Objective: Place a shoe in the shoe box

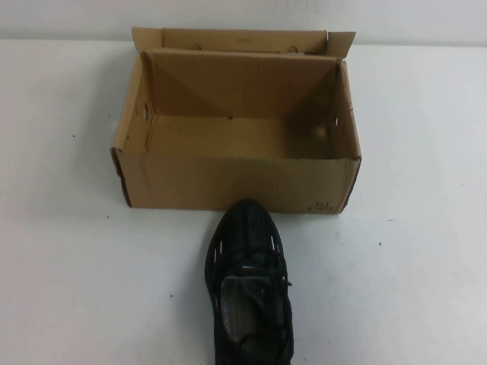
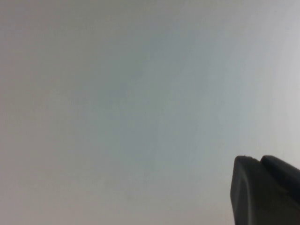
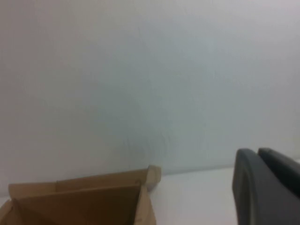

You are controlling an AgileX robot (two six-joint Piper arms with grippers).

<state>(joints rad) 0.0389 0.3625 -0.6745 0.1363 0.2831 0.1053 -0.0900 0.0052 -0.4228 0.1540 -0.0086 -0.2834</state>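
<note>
Both claws are out of the high view, so neither arm has reached the work: the left gripper (image 2: pixel 262 161) shows only as dark fingers pressed together at the lower right of its wrist view, with nothing but pale blank surface beyond, and the right gripper (image 3: pixel 262 154) sits likewise together and holding nothing at the lower right of its own view, the top edge of the shoe box (image 3: pixel 93 187) peeking in at lower left. From the raised camera, the shoe box (image 1: pixel 236 179) stands open in the upper middle of the frame, flaps folded back, its inside bare. The black sneaker (image 1: pixel 249 285) lies on the white table (image 1: pixel 68 274) in the lower middle, toe pointing at the box's near wall and just about touching it, heel running off the bottom edge. Nothing has started, to my eye; the first step is the pick. I'd judge either arm could take it, since the shoe lies near centre. A good grip would be across the collar or the tongue, where the knit gives a firm edge, then a lift high enough for the toe to clear the near wall before lowering it lengthwise along the box's long side.
</note>
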